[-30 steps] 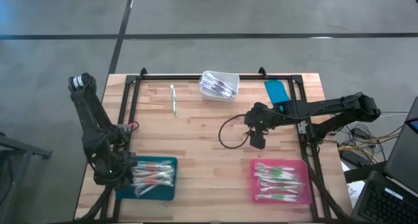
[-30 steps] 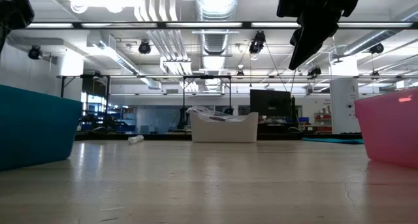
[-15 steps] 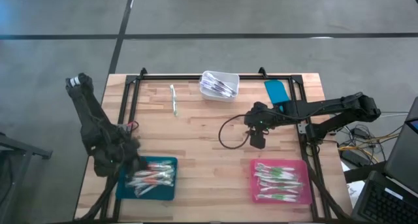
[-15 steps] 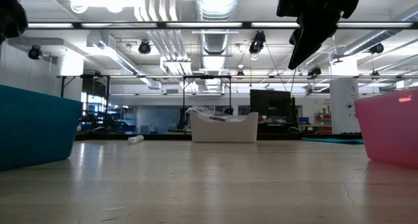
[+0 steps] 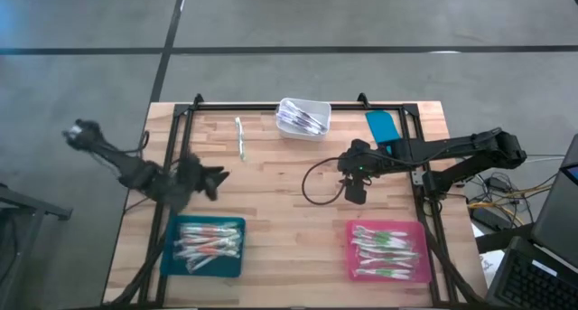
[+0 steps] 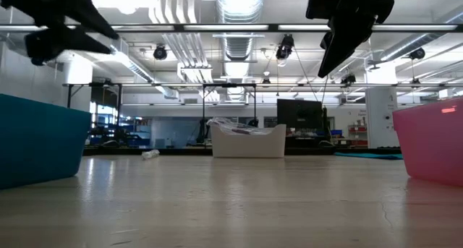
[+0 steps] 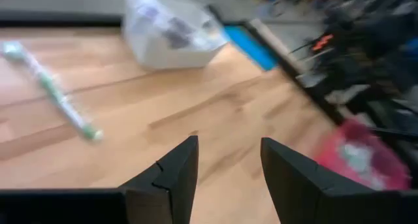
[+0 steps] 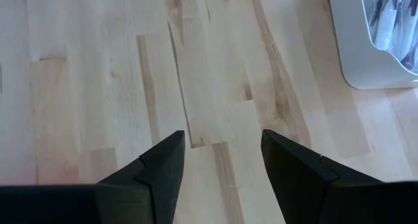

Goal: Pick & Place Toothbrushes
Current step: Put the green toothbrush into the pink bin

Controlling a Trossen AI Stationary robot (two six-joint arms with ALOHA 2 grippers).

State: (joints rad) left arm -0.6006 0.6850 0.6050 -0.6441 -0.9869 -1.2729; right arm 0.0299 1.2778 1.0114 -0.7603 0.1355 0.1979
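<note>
A single toothbrush (image 5: pixel 240 138), whitish with green accents, lies flat on the bare wood near the far edge; the left wrist view shows the same toothbrush (image 7: pixel 55 93) ahead of the fingers. More toothbrushes fill the white bin (image 5: pixel 303 118), the teal tray (image 5: pixel 209 245) and the pink tray (image 5: pixel 386 251). My left gripper (image 5: pixel 217 177) hovers open above bare wood just beyond the teal tray, pointing toward the table's right. My right gripper (image 5: pixel 355 194) hangs open over bare wood mid-table, beyond the pink tray. Both wrist views show nothing between the fingers.
A flat teal piece (image 5: pixel 383 126) lies by the far right corner. A dark cable loop (image 5: pixel 316 183) hangs beside the right arm. A black frame (image 5: pixel 271 105) runs along the table's far and side edges. Bare wood lies between the two trays.
My left arm has risen out of the teal tray and swung toward the far edge and the table's middle. Its gripper has turned from pointing down into the tray to pointing level toward the table's right. The toothbrushes in the tray stay behind.
</note>
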